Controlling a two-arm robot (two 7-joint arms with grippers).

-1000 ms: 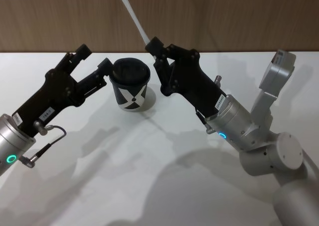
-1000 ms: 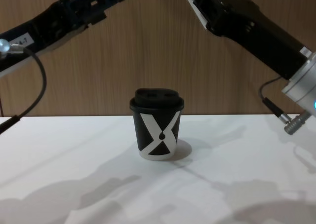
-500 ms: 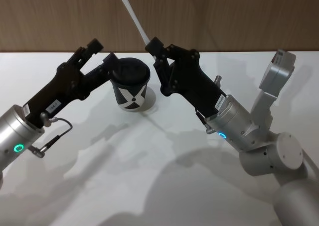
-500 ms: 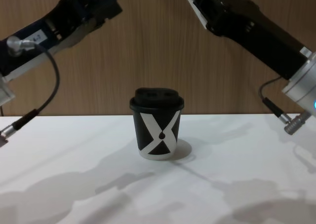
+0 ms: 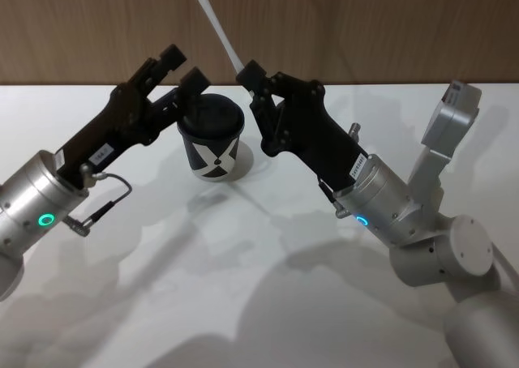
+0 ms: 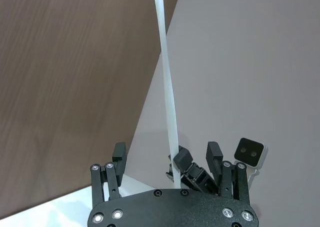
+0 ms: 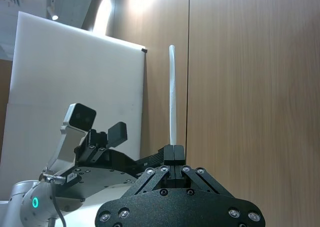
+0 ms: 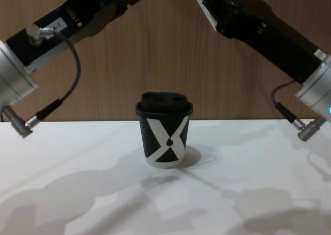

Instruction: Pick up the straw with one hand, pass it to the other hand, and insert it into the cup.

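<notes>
Right claw (image 5: 248,76) clamped on straw (image 5: 215,23), left claw (image 5: 185,66) spread wide, touching nothing

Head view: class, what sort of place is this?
Probably a robotics lab: white table, wooden wall, a black paper cup, above it the open left hand and the right hand gripping a straw.

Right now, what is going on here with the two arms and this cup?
The right gripper is shut on the lower end of the straw and holds it tilted in the air, above the table. The left gripper is open, raised near the cup and facing the straw without touching it. The cup stands upright between the arms with its lid on; the straw is not yet inserted.
</notes>
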